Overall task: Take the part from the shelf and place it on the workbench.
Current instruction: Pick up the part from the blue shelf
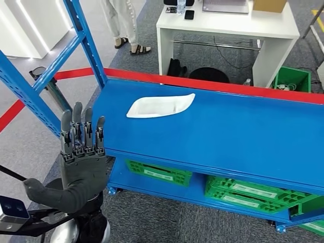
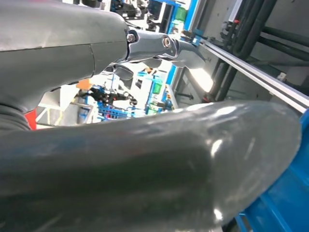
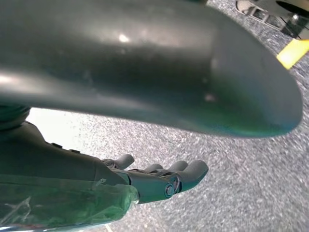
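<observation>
My left hand (image 1: 82,159) is raised at the near-left of the scene, palm side toward me, fingers (image 1: 77,126) straight up and side by side with slim gaps between them, thumb (image 1: 45,191) stretched out flat to the left. It holds nothing — the fingers are extended and the palm is bare. The fingertips stand just left of the near-left corner of the blue shelf (image 1: 229,136), close to its edge but apart from it.

My right hand (image 3: 160,181) hangs over grey carpet (image 3: 236,193), fingers nearly straight and slightly spread, thumb held off from them; nothing is in it.

The part (image 1: 160,106) — a white, flat, elongated piece with one pointed end toward the right — lies on the top board of the shelf, toward its far-left area, well apart from my left hand. Bare blue board surrounds it on every side, with the widest stretch to the right. A red strip (image 1: 214,83) runs along the far edge of the board. A slanted blue upright (image 1: 86,40) rises at the far-left corner, and another blue beam (image 1: 23,91) crosses at the left, beside my hand.

On the lower board sit green crates (image 1: 244,195). Beyond the shelf stands a white table (image 1: 229,25), and a person's feet in sandals (image 1: 131,46) show on the carpet at the far left.
</observation>
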`<state>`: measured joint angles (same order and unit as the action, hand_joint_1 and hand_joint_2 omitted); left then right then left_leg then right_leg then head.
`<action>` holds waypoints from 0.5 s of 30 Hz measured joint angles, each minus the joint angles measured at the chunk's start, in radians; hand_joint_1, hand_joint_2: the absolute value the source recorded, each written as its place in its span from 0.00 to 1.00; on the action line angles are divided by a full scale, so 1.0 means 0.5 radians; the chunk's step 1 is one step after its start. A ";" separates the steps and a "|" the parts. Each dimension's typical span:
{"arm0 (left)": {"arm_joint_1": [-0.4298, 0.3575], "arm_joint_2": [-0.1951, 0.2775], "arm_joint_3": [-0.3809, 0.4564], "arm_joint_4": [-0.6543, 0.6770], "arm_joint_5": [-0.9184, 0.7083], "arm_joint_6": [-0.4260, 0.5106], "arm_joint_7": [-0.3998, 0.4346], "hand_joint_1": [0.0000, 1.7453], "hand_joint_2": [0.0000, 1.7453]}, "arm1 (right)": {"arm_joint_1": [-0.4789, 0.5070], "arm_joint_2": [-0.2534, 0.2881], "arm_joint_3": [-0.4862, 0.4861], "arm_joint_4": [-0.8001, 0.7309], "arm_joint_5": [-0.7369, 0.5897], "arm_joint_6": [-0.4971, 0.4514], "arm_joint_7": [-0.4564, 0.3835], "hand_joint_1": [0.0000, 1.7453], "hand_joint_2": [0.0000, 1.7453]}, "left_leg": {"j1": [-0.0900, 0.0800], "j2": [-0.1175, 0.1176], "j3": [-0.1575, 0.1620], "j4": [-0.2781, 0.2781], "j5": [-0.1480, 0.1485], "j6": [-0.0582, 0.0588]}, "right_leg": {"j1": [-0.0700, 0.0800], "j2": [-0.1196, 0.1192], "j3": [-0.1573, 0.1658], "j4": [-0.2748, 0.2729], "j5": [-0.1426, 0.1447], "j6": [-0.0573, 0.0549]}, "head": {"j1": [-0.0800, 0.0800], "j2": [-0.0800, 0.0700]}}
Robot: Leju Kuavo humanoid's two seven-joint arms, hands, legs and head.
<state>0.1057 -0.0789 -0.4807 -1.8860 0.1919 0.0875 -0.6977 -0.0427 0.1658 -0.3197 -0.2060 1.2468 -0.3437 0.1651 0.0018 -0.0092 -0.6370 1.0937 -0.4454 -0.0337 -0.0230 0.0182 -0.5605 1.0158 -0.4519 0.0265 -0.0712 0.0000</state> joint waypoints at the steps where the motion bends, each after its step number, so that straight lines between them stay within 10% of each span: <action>1: -0.001 0.000 0.000 0.000 0.000 0.001 0.000 0.00 0.00 | -0.002 0.000 0.000 0.000 0.000 0.000 0.000 0.00 0.00 | -0.001 0.001 0.040 -0.108 0.042 0.008 | 0.002 0.004 0.008 0.000 -0.008 0.010 | -0.003 0.000; 3: 0.000 -0.001 0.001 0.000 0.000 0.005 0.000 0.00 0.00 | -0.005 -0.001 0.000 0.000 0.002 -0.001 -0.001 0.00 0.00 | -0.002 0.001 0.070 -0.202 0.062 0.022 | 0.010 0.005 0.010 -0.004 -0.024 0.028 | -0.007 0.000; 8: 0.001 -0.006 0.002 0.000 -0.007 0.011 0.000 0.00 0.00 | -0.004 -0.001 0.000 0.000 0.002 0.000 -0.001 0.00 0.00 | -0.003 -0.007 0.077 -0.213 0.077 0.035 | 0.017 0.001 0.023 -0.031 -0.024 -0.041 | 0.001 0.000; 15: 0.001 -0.007 0.002 0.000 -0.025 0.029 0.000 0.00 0.00 | -0.007 -0.001 0.000 0.000 0.002 0.003 -0.001 0.00 0.00 | -0.006 -0.008 0.078 -0.211 0.067 0.061 | 0.011 0.001 0.049 -0.080 -0.011 0.058 | 0.001 0.000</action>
<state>0.1062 -0.0824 -0.4795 -1.8859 0.1794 0.1020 -0.6977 -0.0463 0.1656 -0.3197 -0.2060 1.2476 -0.3424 0.1644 -0.0011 -0.0130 -0.5980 0.9880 -0.4118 -0.0030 -0.0174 0.0185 -0.5361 0.9759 -0.4575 0.0555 -0.0709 0.0000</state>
